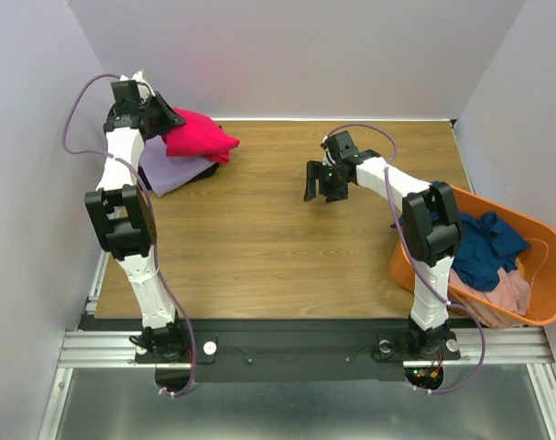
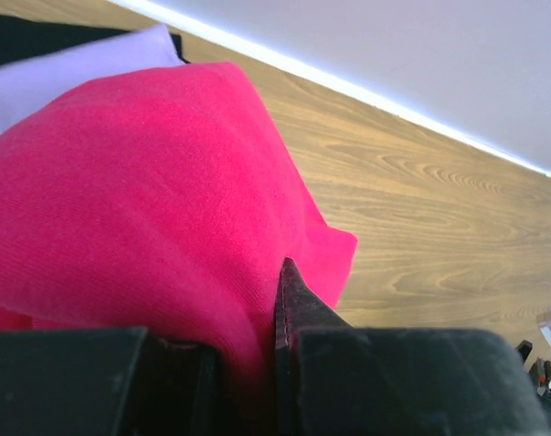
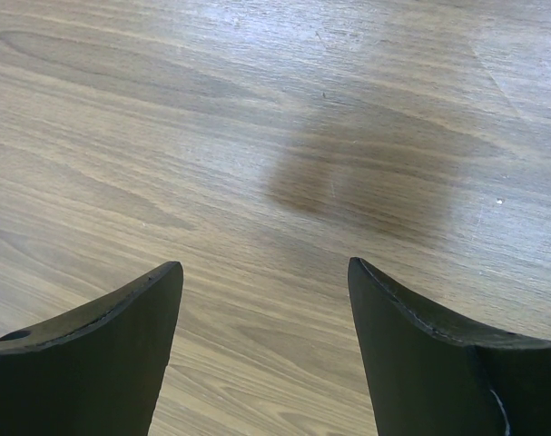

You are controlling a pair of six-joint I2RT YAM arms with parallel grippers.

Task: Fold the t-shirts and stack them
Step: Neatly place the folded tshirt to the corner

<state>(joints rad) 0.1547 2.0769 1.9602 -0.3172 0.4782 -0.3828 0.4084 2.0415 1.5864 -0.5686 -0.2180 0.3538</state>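
**A:** Two pincers show. We find the left pincer [image 2: 257,345] clamped tight on a fold of the crimson-pink shirt [image 2: 148,182], with cloth bunched between its fingers, at the far left corner of the table [image 1: 278,247].

**B:** And the right pincer [image 3: 261,272]?

**A:** It is spread wide and holds nothing, hanging over bare wood near the middle.

**B:** What do we see around the crimson one?

**A:** It lies over the lavender shirt [image 1: 172,170], which sits on a black shirt [image 1: 202,173]. Well apart, at the near right, an orange tub [image 1: 545,240] holds a navy shirt [image 1: 484,247] and a dusty pink shirt [image 1: 499,293], both crumpled.

**B:** How do we judge the cloth will handle?

**A:** It looks light, limp and not fragile, and it probably sags and slides on itself. We would pinch a hem or shoulder seam, one pincer at each corner, so it hangs flat rather than bunching.
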